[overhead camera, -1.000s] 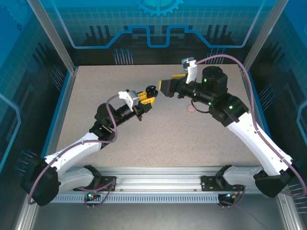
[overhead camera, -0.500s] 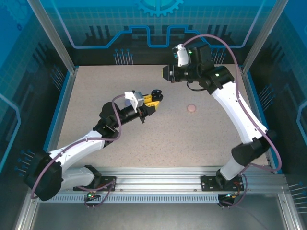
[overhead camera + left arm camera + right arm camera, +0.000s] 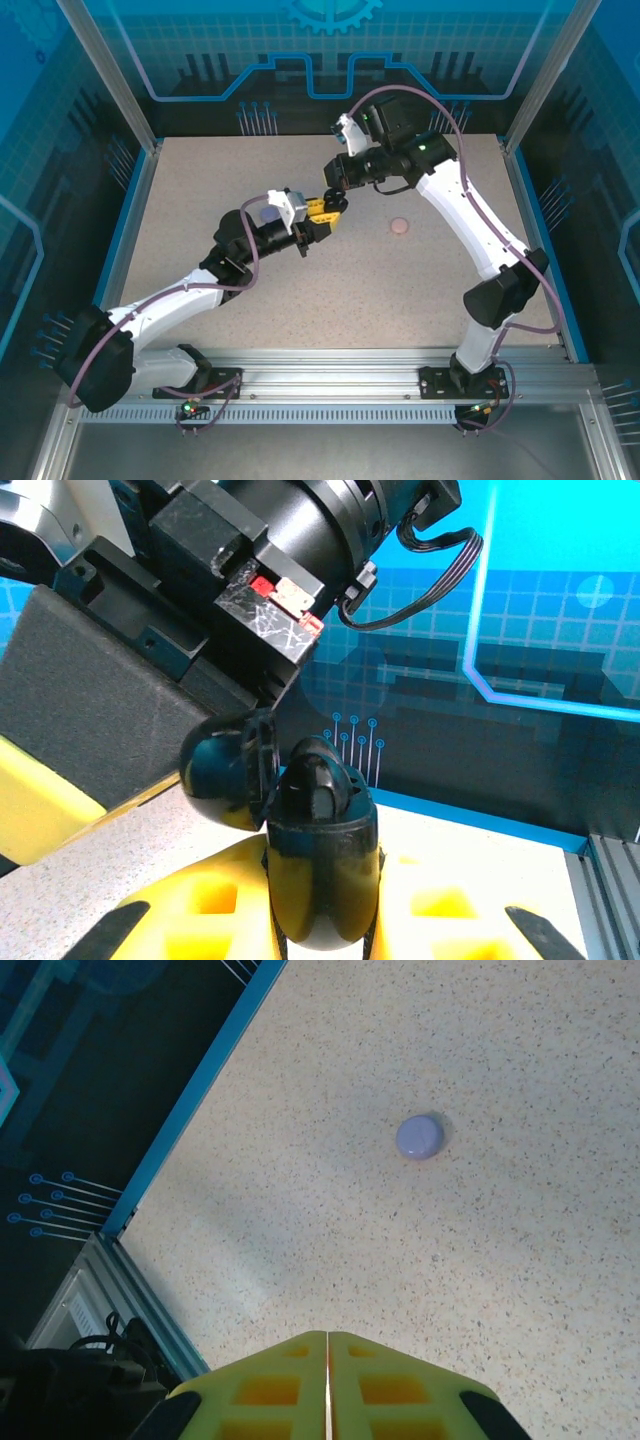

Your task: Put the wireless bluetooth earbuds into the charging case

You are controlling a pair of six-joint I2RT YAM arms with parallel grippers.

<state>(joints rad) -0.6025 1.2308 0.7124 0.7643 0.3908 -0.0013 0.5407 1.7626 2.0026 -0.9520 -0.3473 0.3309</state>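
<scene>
Carefully now: left hand [image 3: 322, 925] clamps the lid-up black case [image 3: 320, 850], so the closed right hand [image 3: 327, 1345] should approach squarely.

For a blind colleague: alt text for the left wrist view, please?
The left tool grips an open black charging case, its lid swung aside. The right arm looms close at the picture's upper left, before a blue backdrop.

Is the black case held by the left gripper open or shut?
Open: the black case has its lid swung aside.
</scene>
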